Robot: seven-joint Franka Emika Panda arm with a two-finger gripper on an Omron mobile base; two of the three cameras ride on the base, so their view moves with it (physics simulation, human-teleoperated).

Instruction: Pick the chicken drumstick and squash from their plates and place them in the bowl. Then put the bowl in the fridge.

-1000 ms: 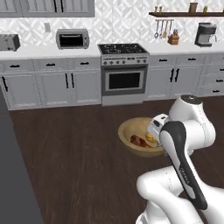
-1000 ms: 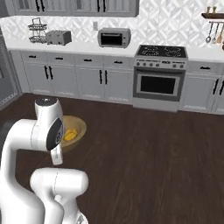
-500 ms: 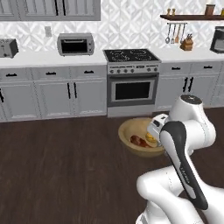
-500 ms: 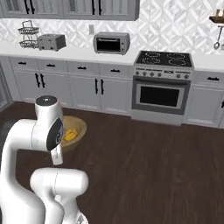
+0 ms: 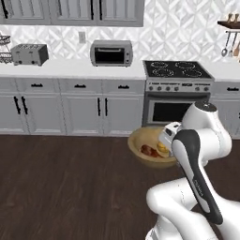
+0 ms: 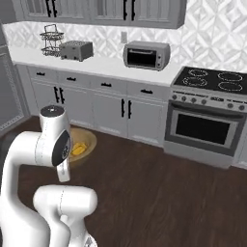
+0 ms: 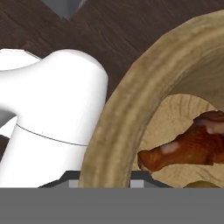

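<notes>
Claw [image 5: 165,137] closed tight on rim of bowl [image 5: 140,146], at the side nearest the arm; fingers themselves mostly hidden behind the rim in hand view. Bowl carried in the air above dark wood floor [image 5: 65,187], in front of the robot, roughly level. Inside bowl: drumstick [image 5: 149,151], reddish-brown, lying on its side on the bottom, and squash [image 5: 162,149], yellow, just beside it toward the claw. In hand view, thick wooden rim [image 7: 127,109] curving across the middle, drumstick [image 7: 188,146] below it to the right, small yellow edge of squash [image 7: 199,184] at the bottom. In right base view, bowl [image 6: 89,142] partly hidden behind the white arm, with yellow squash [image 6: 78,148] visible in it. Behind, grey cabinets [image 5: 61,110], white counter [image 5: 65,70] with toaster [image 5: 29,54] and toaster oven [image 5: 111,52], stove [image 5: 176,89] to the right. Wire rack [image 6: 52,37] on counter beside toaster in right base view.
</notes>
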